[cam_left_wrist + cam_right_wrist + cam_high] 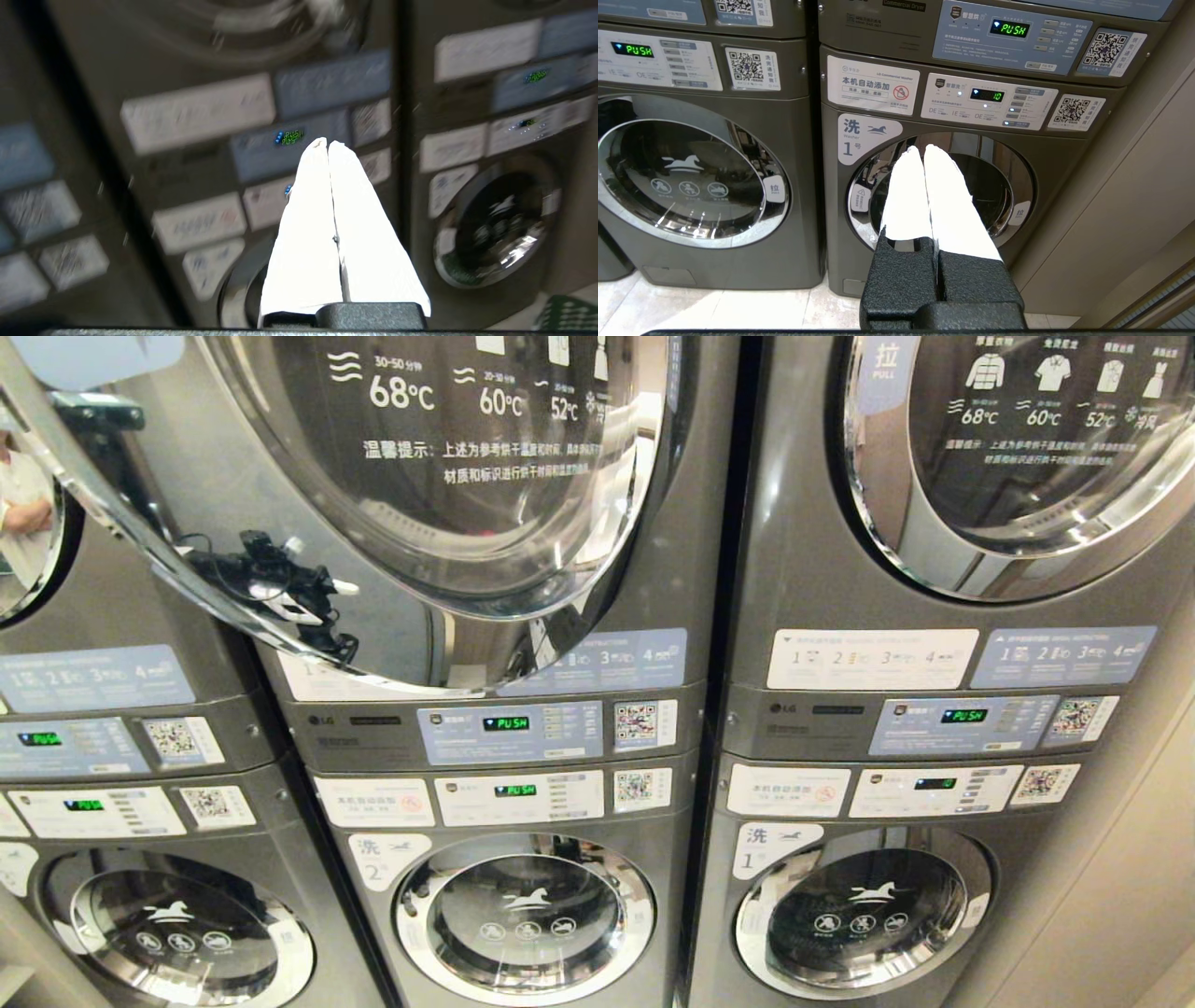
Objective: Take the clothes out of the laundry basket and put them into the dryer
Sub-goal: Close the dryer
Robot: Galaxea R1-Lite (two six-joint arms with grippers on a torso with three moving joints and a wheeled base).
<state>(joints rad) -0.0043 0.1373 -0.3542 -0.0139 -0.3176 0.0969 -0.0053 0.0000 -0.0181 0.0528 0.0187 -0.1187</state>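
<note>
The dryer (653,569) is the upper machine of the middle stack, and its big chrome-rimmed glass door (448,476) is swung out toward me. A corner of the dark green laundry basket (567,313) with round holes shows on the floor in the left wrist view. The clothes are out of view. My left gripper (328,143) is shut and empty, its white fingers pressed together in front of the middle stack's control panels. My right gripper (923,148) is also shut and empty, held low in front of washer number 1 (859,135). Neither gripper shows in the head view.
Three grey stacks stand side by side, dryers over washers, with a beige wall (1134,196) on the right. The lower washer doors (523,915) are closed. Pale floor tiles (738,308) lie before the machines. A person's arm is reflected at the far left (23,513).
</note>
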